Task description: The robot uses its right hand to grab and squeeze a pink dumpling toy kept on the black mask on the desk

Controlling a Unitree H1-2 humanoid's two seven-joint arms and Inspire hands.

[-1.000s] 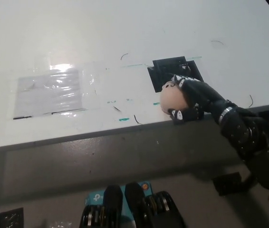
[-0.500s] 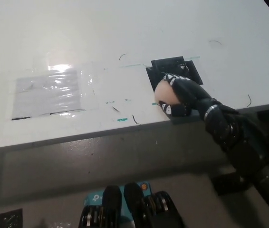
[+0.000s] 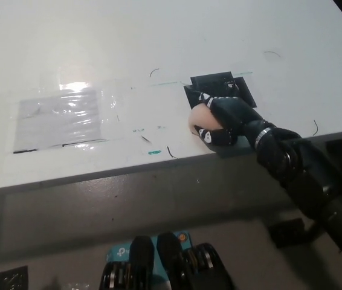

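Head view: black right robot hand [image 3: 222, 121] has its fingers wrapped tight around the pink dumpling toy [image 3: 199, 118]. The toy bulges out of the palm's left side, at the near-left edge of the black mask [image 3: 219, 84] on the tabletop [image 3: 159, 42]. Left robot hand not visible.

Desk [image 3: 159, 48]: white top, mostly bare. Black mask [image 3: 219, 87] lies near the front edge toward the right; its front part is covered by the black right hand [image 3: 222, 118], which is wrapped round the pink dumpling toy [image 3: 196, 119], the arm crossing the desk edge just behind. Left of the mask, well apart: a flat clear plastic sheet [image 3: 65, 118]. Room behind and between lies open.
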